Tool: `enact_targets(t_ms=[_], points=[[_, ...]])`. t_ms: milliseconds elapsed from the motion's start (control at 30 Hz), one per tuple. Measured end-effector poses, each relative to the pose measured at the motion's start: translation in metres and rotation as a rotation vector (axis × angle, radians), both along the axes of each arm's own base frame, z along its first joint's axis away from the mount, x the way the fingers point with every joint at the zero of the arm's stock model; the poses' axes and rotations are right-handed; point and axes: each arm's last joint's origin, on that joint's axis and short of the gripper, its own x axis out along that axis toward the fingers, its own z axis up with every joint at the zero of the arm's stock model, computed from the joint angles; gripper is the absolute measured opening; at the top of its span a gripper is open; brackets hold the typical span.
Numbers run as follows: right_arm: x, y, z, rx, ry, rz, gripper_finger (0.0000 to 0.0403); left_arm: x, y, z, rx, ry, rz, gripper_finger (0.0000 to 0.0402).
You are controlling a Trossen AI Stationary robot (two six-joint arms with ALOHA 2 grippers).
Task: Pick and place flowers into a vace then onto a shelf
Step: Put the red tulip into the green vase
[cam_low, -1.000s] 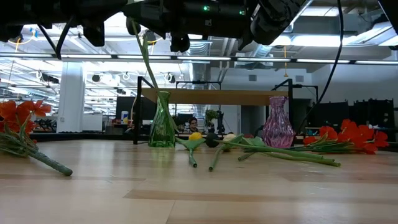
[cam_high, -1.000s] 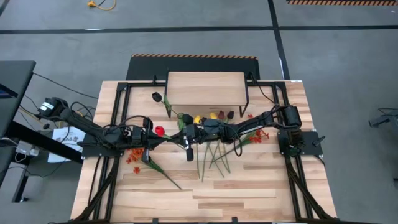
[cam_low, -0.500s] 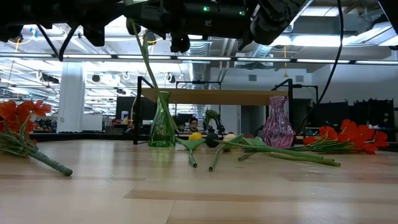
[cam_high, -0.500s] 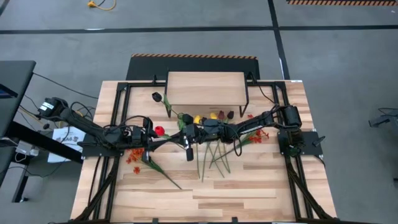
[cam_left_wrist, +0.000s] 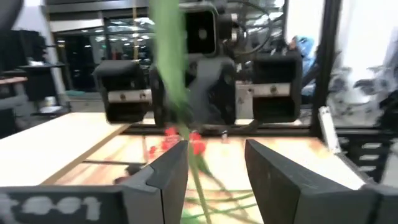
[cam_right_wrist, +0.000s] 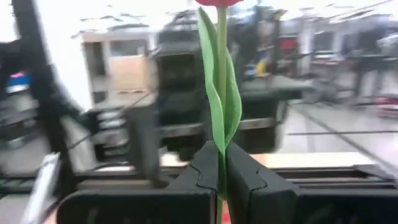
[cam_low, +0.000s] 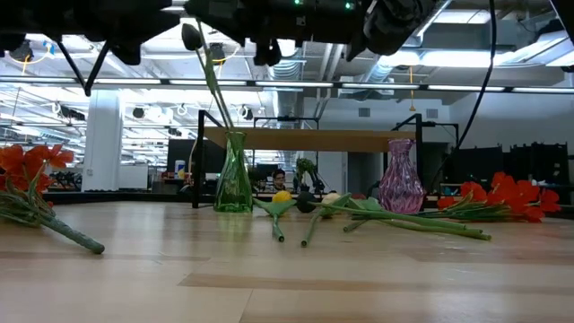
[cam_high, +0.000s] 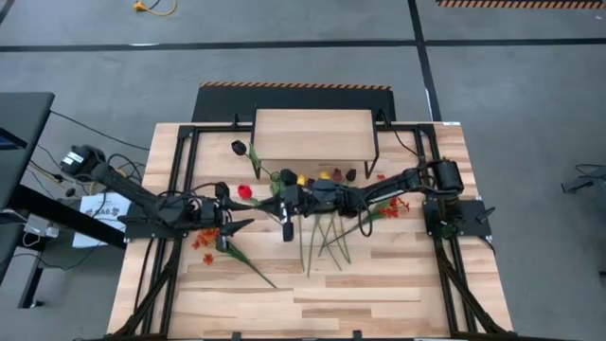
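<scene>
Standing in front of one shelf: two vases

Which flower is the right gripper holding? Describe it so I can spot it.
Find the shelf, then look just in front of it, toward its left end. The right gripper is shut on the red tulip, held above the table. The other tulips lie flat on the tabletop, except a black one standing in the green vase.
</scene>
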Motion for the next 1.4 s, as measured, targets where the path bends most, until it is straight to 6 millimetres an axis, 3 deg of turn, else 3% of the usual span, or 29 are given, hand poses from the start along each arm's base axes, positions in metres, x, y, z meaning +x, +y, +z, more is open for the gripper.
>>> enact_targets(t_ms=[200, 500, 1000, 1400], points=[[-0.007, -0.005, 0.02, -0.058, -0.051, -0.128, 0.0, -0.014, -0.007, 0.006, 0.018, -0.012, 0.005, 0.0149], [-0.015, -0.026, 0.049, -0.074, -0.322, -0.219, 0.0, -0.025, -0.015, 0.008, 0.024, -0.002, -0.061, 0.0149], [-0.021, -0.084, 0.055, -0.054, -0.393, -0.37, 0.0, -0.024, -0.015, 0.007, 0.029, 0.009, -0.065, 0.0149], [-0.019, -0.094, 0.047, -0.058, -0.376, -0.391, 0.0, -0.024, -0.015, 0.007, 0.023, 0.008, -0.068, 0.0149]])
